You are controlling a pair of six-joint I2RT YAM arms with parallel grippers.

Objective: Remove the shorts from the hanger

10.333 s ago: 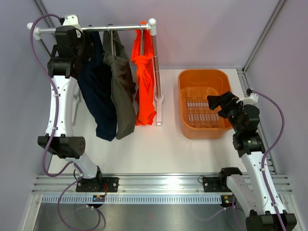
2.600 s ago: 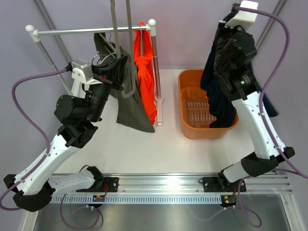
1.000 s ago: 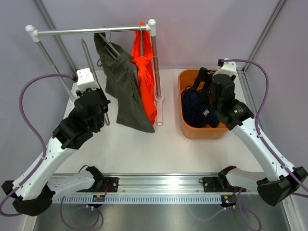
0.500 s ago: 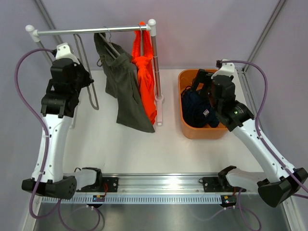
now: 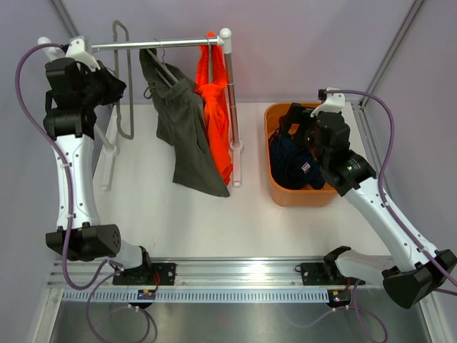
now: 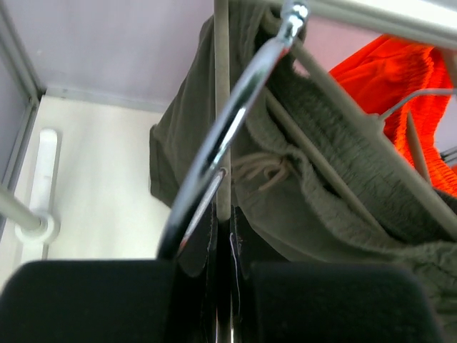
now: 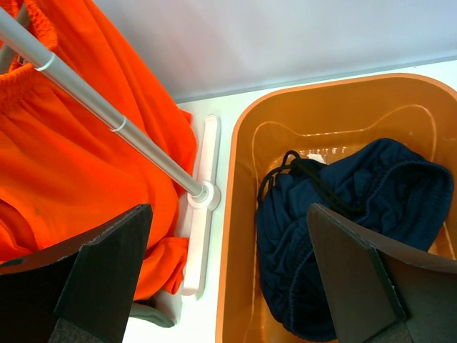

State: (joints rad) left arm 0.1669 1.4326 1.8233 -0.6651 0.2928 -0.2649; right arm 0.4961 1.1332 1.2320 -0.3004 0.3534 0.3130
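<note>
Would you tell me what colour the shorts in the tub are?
Dark navy shorts, clearest in the right wrist view.

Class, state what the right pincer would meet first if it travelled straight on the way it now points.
Probably the rim of the orange basin, or the navy shorts inside it; depth is unclear.

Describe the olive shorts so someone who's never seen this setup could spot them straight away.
Find the clothes rail at the table's back left. Two garments hang from it side by side; the olive-grey shorts are the left one. They are dull green-grey, while the orange shorts beside them, nearest the rail's right post, are vivid.
</note>
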